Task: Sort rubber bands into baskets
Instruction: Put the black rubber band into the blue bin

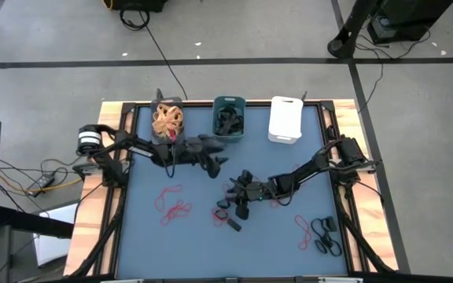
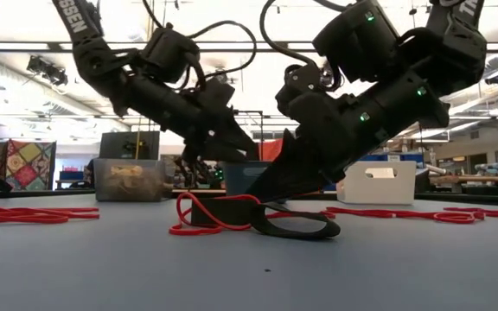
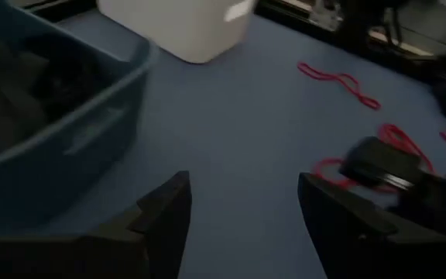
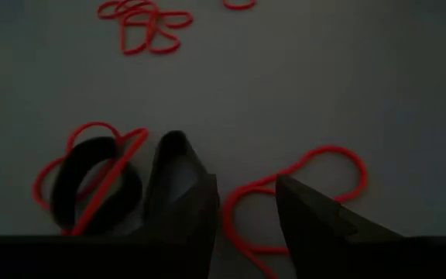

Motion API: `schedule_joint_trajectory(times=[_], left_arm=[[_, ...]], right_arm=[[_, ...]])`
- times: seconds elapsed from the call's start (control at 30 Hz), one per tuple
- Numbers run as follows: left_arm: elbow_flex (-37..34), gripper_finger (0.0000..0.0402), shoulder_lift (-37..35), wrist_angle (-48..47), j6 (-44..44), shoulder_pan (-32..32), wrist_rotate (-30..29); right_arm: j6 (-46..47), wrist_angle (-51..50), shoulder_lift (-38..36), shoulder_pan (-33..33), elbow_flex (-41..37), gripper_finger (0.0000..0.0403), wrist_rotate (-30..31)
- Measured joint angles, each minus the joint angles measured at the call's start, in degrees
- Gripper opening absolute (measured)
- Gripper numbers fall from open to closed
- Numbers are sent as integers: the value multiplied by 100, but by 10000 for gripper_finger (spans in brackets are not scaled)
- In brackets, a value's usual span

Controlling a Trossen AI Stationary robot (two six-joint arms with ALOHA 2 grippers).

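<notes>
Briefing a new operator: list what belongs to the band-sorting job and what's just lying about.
Job: red rubber bands, black rubber bands, tan rubber bands, dark grey basket, teal basket, white basket, left gripper, right gripper.
Lying about: floor cables, papers.

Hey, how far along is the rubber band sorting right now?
Partly done: tan rubber bands fill the dark grey plastic basket, black ones sit in the teal plastic basket. The white plastic basket looks empty. The right gripper is down over a red rubber band; the left gripper is open, empty. Red and black bands remain.
</notes>
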Motion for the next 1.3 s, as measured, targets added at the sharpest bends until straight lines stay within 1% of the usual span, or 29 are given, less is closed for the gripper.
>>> schedule_joint_trajectory(times=[0.1, 0.3, 0.4, 0.43, 0.5, 0.63, 0.77, 0.83, 0.9, 0.97, 1.03, 1.13, 1.2, 1.3], left_arm=[[-57, 239, -2, 26, 9, -264, -110], [-64, 239, -76, -28, 306, -603, -127], [-141, 239, -325, -156, 332, -668, -137], [-178, 239, -410, -62, 333, -672, -138], [-462, 239, -659, 68, 341, -706, -224], [-1107, 239, -953, 1074, 367, -816, -266], [-1728, 239, -976, 2171, 480, -937, -267], [-1908, 239, -953, 2598, 586, -971, -270], [-2039, 239, -953, 2869, 603, -1021, -270], [-2073, 239, -953, 2927, 625, -1078, -268], [-2073, 239, -951, 2882, 745, -1140, -270], [-2053, 239, -883, 2890, 1029, -1224, -270], [-2003, 239, -801, 2923, 1144, -1267, -269], [-1919, 239, -629, 3003, 1166, -1336, -268]], right_arm=[[6, 136, 2, 0, 0, 144, -116], [-15, 211, -33, 6, 0, 144, -231], [-7, 188, -51, 20, 0, 144, -370], [11, 190, -55, 24, 0, 144, -383], [15, 181, -74, 54, -4, 144, -409], [-13, 157, -64, 94, 3, 144, -415], [-93, 57, 11, 77, 4, 144, -513], [-129, 13, 46, 48, 0, 141, -582], [-131, 15, 52, 31, 0, 131, -576], [-161, 21, 54, 36, 0, 111, -593], [-264, 23, 55, 37, 0, 81, -632], [-425, 8, 55, 35, 0, 21, -687], [-563, 10, 55, 37, 0, 12, -603], [-579, -13, -25, 44, 0, 12, -38]])
